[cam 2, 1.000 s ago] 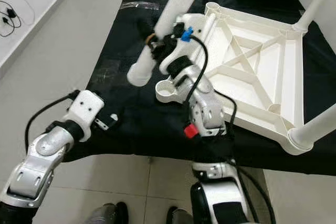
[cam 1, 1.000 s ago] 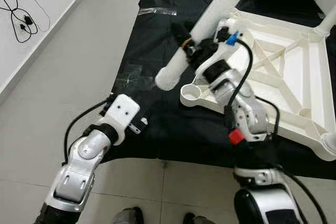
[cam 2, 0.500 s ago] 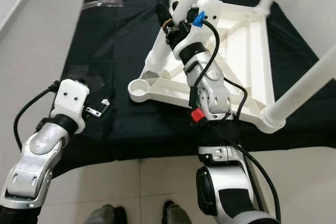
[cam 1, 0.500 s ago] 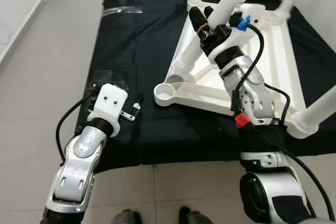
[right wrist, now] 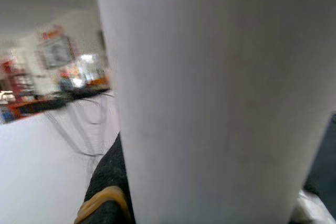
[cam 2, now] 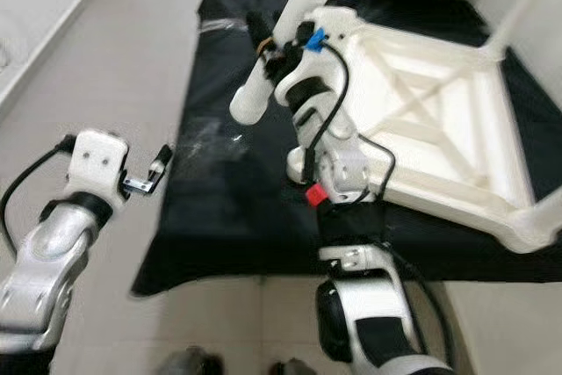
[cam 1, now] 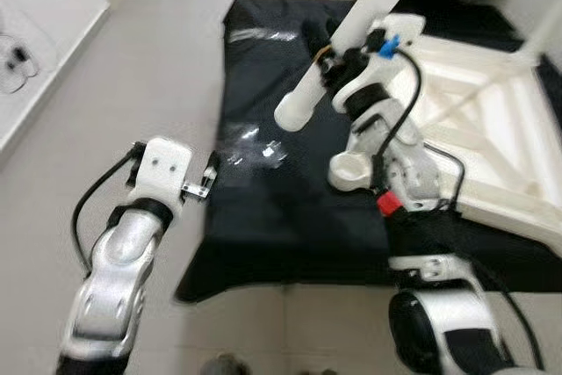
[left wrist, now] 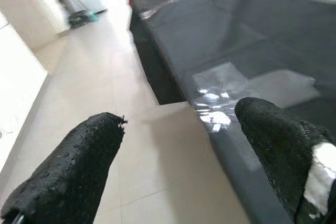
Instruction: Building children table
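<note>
Head views show the right gripper [cam 1: 327, 61] clamped around a stiff, smooth white leg [cam 1: 351, 41], likely light but slippery, while the left gripper [left wrist: 178, 166] gapes empty.

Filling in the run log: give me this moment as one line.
right hand: shut on white table leg, held above black cloth | left hand: open, empty, at cloth's edge | upturned tabletop frame: corner socket vacant

Table leg [cam 1: 351, 41] clear of tabletop [cam 1: 492, 129].

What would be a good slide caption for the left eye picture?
Right gripper holds a white table leg above the black cloth, beside the upturned white tabletop; left gripper open.
</note>
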Robot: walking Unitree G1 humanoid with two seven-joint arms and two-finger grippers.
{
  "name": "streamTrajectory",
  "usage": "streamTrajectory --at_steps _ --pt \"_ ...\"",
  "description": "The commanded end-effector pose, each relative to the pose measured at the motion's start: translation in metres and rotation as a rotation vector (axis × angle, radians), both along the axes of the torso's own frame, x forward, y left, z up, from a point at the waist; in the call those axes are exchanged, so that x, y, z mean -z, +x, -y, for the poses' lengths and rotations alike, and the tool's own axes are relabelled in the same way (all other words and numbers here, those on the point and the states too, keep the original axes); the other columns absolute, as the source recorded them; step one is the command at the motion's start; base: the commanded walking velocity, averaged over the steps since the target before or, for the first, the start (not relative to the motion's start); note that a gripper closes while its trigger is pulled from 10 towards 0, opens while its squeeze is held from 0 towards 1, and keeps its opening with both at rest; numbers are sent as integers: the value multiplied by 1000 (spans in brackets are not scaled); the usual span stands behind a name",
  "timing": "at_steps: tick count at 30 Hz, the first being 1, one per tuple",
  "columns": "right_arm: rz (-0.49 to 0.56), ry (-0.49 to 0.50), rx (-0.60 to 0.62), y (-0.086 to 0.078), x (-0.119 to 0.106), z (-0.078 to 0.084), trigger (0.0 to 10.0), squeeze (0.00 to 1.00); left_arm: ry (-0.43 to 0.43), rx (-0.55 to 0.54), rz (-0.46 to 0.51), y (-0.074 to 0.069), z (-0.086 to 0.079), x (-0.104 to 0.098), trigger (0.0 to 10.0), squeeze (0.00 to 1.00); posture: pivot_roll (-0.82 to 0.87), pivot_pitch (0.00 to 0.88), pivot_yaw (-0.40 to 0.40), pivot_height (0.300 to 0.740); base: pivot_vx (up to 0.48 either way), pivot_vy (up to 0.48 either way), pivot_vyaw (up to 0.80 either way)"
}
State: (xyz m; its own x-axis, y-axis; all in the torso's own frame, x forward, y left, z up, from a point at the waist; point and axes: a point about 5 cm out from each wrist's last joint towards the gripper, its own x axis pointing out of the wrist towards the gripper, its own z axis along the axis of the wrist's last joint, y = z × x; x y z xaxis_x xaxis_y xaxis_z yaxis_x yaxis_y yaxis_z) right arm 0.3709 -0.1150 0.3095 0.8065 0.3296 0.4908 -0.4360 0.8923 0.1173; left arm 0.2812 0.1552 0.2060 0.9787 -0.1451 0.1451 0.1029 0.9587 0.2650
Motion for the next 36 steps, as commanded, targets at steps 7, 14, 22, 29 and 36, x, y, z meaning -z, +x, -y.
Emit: streamTrajectory --at_steps 7,14,22,29,36 --pt "34 -8 34 0 -5 6 10000 0 -28 -34 17 2 -3 -5 10000 0 131 165 -28 740 189 -192 0" --pt "35 -7 40 0 -4 6 10000 0 -20 -31 16 2 -4 -4 10000 0 130 157 -28 740 354 -320 0" --pt "41 -2 35 0 -5 6 10000 0 -39 -79 12 4 -11 -5 10000 0 133 152 -31 740 298 -105 0" --pt "46 -8 35 1 -6 4 10000 0 -45 -86 9 5 -14 -5 10000 0 134 149 -33 740 0 0 0" --pt "20 -23 63 5 -3 10 10000 0 -47 -80 7 6 -13 -5 10000 0 136 152 -31 740 0 0 -114"
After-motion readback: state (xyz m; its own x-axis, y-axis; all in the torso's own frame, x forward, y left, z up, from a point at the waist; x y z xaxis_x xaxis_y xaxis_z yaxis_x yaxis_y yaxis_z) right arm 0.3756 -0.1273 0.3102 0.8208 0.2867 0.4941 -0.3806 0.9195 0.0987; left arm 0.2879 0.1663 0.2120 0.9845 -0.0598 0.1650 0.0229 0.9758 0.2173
